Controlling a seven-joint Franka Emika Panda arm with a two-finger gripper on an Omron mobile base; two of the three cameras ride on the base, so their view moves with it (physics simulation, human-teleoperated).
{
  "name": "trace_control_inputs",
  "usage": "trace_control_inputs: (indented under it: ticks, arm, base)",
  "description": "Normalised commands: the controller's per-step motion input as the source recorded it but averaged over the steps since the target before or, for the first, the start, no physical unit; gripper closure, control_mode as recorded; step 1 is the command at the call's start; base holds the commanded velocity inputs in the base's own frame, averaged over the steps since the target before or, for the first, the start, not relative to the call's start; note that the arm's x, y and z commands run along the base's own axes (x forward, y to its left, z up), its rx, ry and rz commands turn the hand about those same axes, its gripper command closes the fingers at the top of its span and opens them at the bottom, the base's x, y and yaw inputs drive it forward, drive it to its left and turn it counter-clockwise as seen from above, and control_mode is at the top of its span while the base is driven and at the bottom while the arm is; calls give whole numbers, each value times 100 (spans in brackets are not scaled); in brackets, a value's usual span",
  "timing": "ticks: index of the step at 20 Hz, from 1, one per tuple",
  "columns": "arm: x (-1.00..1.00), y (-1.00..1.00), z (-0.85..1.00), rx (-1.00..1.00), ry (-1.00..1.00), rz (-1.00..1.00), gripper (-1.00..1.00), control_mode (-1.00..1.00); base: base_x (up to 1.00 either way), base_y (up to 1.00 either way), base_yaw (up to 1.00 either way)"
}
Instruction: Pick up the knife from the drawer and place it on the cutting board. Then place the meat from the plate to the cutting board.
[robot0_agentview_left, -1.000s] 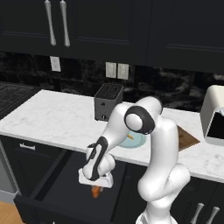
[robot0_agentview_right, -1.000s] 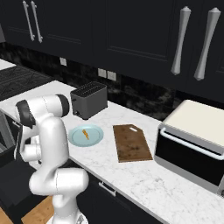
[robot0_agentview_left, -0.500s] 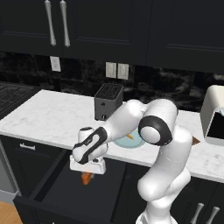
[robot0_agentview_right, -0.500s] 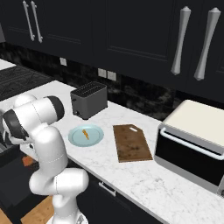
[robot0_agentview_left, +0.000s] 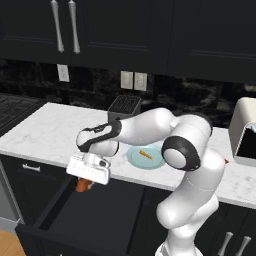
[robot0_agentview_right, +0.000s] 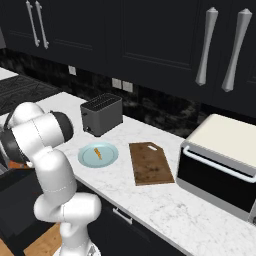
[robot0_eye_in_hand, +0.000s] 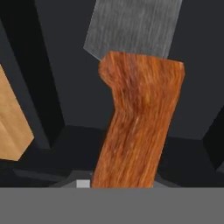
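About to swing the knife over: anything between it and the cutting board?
The plate with the meat lies on the counter between the knife, held over the drawer, and the cutting board. The toaster stands behind that line.

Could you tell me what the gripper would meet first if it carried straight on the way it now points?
Probably the dark inside of the drawer. The gripper, shut on the knife, points down into it, so the knife's grey blade would likely touch first; depth is unclear.
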Motion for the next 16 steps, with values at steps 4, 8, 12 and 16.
trace_control_inputs:
  ticks: [4,8,12,16]
  arm:
    - [-22,89,87,12,17,0,100,-100]
    - [-20,55,96,1,10,-2,100,-100]
    - [-12,-29,96,-8,1,-3,100,-100]
    - [-54,-94,66,-5,-5,3,100,-100]
  base:
    - [0,0,0]
    - [0,0,0]
    - [0,0,0]
    - [0,0,0]
